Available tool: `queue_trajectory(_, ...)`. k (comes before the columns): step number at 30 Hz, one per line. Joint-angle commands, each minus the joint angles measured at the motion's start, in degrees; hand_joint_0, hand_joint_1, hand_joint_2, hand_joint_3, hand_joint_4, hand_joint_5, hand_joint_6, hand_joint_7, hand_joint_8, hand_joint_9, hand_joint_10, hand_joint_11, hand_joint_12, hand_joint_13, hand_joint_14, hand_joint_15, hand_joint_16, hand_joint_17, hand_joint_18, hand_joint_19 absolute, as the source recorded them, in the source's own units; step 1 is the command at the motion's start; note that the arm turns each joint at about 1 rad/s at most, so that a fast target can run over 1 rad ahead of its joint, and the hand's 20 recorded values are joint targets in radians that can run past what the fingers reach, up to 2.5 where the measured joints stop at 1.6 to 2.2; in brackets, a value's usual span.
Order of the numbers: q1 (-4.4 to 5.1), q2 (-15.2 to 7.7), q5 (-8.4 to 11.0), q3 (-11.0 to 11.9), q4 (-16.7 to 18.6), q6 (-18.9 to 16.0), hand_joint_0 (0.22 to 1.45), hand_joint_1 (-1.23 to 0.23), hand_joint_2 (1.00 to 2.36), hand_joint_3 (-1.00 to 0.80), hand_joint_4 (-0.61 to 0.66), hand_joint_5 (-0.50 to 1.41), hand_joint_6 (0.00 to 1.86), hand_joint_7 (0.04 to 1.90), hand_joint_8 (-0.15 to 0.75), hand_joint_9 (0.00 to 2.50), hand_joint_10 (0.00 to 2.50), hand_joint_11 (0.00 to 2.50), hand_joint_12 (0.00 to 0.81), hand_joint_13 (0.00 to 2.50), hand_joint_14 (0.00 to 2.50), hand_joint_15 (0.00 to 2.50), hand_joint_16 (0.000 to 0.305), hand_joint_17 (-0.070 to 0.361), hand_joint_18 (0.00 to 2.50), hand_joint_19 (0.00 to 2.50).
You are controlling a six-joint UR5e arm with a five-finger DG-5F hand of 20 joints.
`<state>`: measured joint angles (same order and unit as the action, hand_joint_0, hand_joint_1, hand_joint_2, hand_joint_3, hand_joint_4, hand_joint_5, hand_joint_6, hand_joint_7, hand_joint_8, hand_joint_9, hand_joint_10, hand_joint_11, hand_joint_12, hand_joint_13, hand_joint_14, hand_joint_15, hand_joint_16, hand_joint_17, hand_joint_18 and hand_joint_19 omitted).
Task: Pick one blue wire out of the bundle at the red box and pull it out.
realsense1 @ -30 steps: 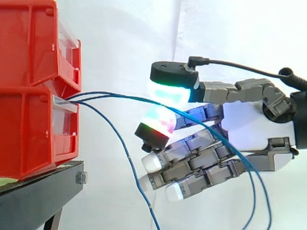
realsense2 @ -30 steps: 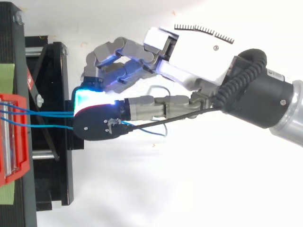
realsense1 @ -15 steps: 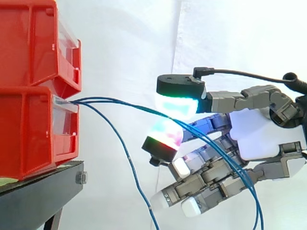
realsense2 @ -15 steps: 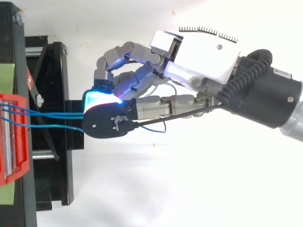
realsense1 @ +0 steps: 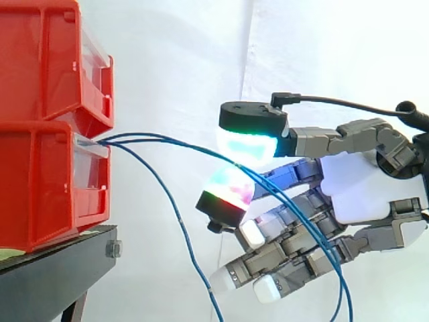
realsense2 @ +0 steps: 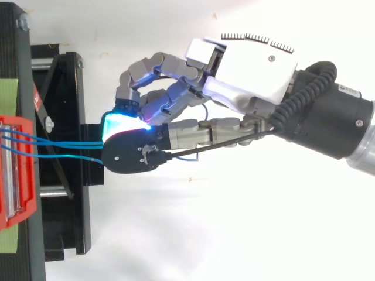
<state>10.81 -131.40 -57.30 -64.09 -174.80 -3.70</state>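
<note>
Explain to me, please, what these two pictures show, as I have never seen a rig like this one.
You are looking at one robot arm that ends in a robot hand with fingers and a thumb. The glowing fingertips are the hand's own pads, not lamps.

One picture is taken from the side, at about the height of the work, and the arm comes in from the right. The other looks down on the same scene from above.

At the left, red bins are stacked on a black stand in front of a white curtain. Several blue wires come out of the lower bin.

The upper wires run between the coloured pads, which appear to pinch them. Another wire hangs down loose beside the stand.
</note>
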Motion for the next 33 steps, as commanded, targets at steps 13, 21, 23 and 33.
queue_trajectory(13,0.0,0.0,-0.45,0.0,0.0,-0.1,0.48,-0.58,1.0,-0.5,0.23,-0.19,0.87,0.89,0.392,0.87,0.01,0.83,0.466,0.62,0.01,0.27,0.06,0.134,0.69,0.41)
queue_trajectory(21,0.0,0.0,-0.45,0.0,0.0,0.0,0.51,-0.7,1.0,-0.47,0.22,-0.2,0.88,0.93,0.38,0.86,0.01,0.83,0.452,0.61,0.01,0.27,0.057,0.128,0.68,0.42)
queue_trajectory(23,0.0,0.0,-0.45,0.0,0.0,0.0,0.55,-0.75,1.01,-0.41,0.2,-0.2,0.89,0.94,0.365,0.85,0.02,0.82,0.434,0.61,0.01,0.27,0.054,0.121,0.66,0.43)
queue_trajectory(33,0.0,0.0,-0.45,-0.1,0.0,0.0,0.6,-0.76,1.02,-0.22,0.12,-0.2,0.92,1.0,0.353,0.87,0.01,0.83,0.426,0.63,0.01,0.27,0.051,0.116,0.66,0.43)
